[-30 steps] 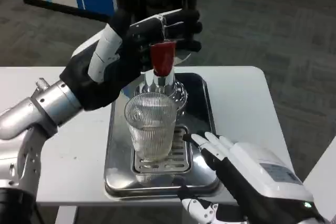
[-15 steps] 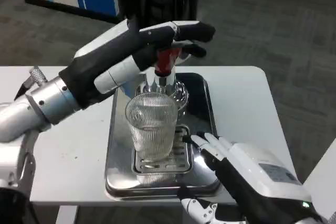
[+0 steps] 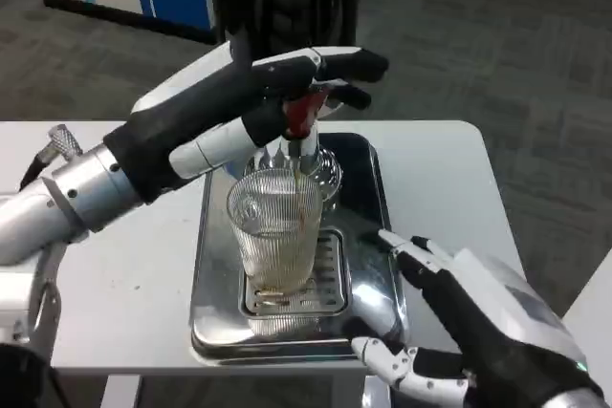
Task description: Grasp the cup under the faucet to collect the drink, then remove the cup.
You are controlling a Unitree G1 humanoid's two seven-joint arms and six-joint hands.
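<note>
Ribbed clear cup (image 3: 277, 226) stands on the drip tray (image 3: 215, 317) grate under the faucet (image 3: 298, 145) to catch a thin stream; left hand (image 3: 287, 83) presses the red tap handle (image 3: 301, 112), fingers together; right hand (image 3: 469, 317) waits beside, fingers spread, empty.

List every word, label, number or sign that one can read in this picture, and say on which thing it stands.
None can be read. The right robot hand has a faint grey mark on its white back, too blurred to read. The cup, the red tap handle and the metal tray carry no visible text.
</note>
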